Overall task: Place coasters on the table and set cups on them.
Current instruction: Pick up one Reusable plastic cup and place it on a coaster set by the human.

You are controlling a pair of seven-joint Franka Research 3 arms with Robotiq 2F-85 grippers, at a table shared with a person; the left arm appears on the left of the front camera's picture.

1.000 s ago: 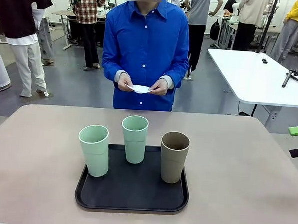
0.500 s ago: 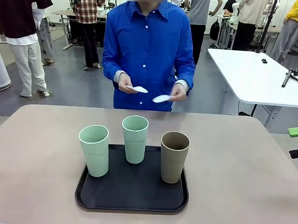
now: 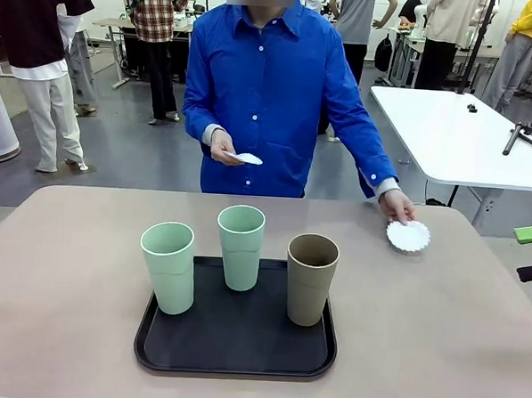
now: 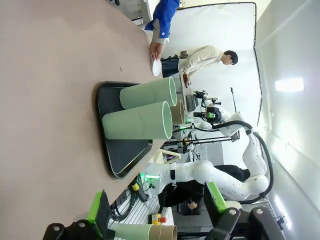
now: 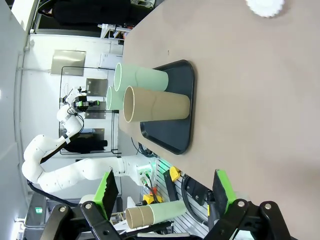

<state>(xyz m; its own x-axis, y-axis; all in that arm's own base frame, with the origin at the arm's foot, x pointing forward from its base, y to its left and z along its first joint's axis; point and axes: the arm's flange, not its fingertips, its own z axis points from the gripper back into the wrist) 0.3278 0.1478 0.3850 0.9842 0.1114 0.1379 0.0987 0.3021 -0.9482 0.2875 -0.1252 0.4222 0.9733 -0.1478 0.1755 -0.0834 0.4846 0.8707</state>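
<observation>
- Since half a second ago, the person's outstretched hand (image 3: 396, 206) has swung down from chest height to the far right part of the large beige-tan smooth table (image 3: 65, 278). It is laying 1 thin white scalloped paper coaster (image 3: 408, 235) flat there, fingertips at its far edge.
- The person's other hand (image 3: 222, 148) holds the remaining white coasters (image 3: 248, 159) at chest height, probably ready for the next spots.
- The left pale mint green tumbler cup (image 3: 168, 265), the middle mint green cup (image 3: 240, 247) and the brown-taupe cup (image 3: 312, 278) stand upright on the black rectangular tray (image 3: 235, 358), well apart from the laid coaster.
- The left pincer (image 4: 156, 212) and right pincer (image 5: 165, 200) are spread wide and empty at the robot's side, apparently waiting for the coasters to be set down.
</observation>
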